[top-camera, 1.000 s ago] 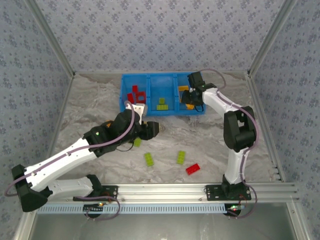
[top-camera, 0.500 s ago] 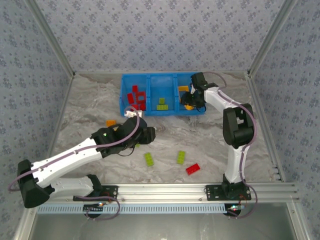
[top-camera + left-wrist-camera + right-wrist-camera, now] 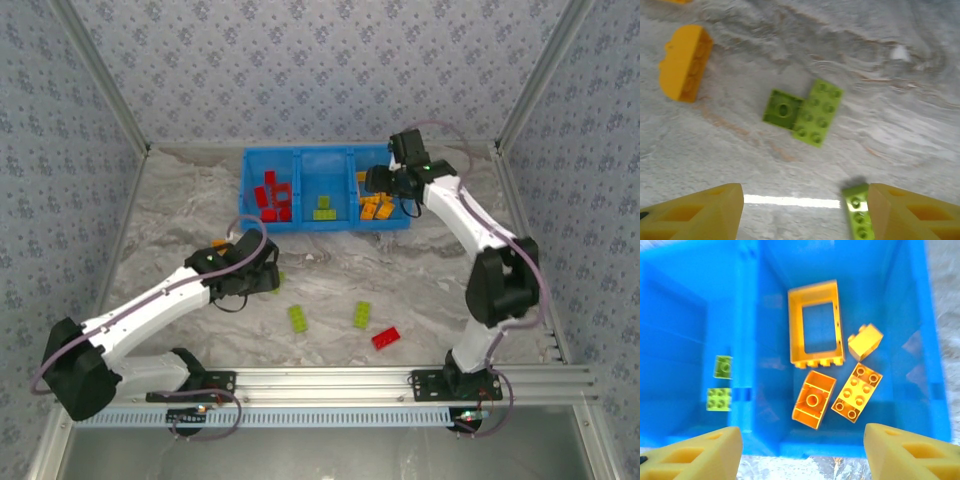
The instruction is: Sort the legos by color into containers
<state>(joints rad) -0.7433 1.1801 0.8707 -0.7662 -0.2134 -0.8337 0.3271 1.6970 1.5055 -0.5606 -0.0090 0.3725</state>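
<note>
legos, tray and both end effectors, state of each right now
left end effector, open, empty, over loose green legos
right end effector, open, empty, above orange compartment
blue tray, colours sorted in separate compartments
red brick, loose on table
orange brick, loose on table

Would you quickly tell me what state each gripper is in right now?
Left gripper: open, holding nothing.
Right gripper: open, holding nothing.

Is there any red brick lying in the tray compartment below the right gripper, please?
No, the frame and three bricks lying in that compartment are all orange.
</note>
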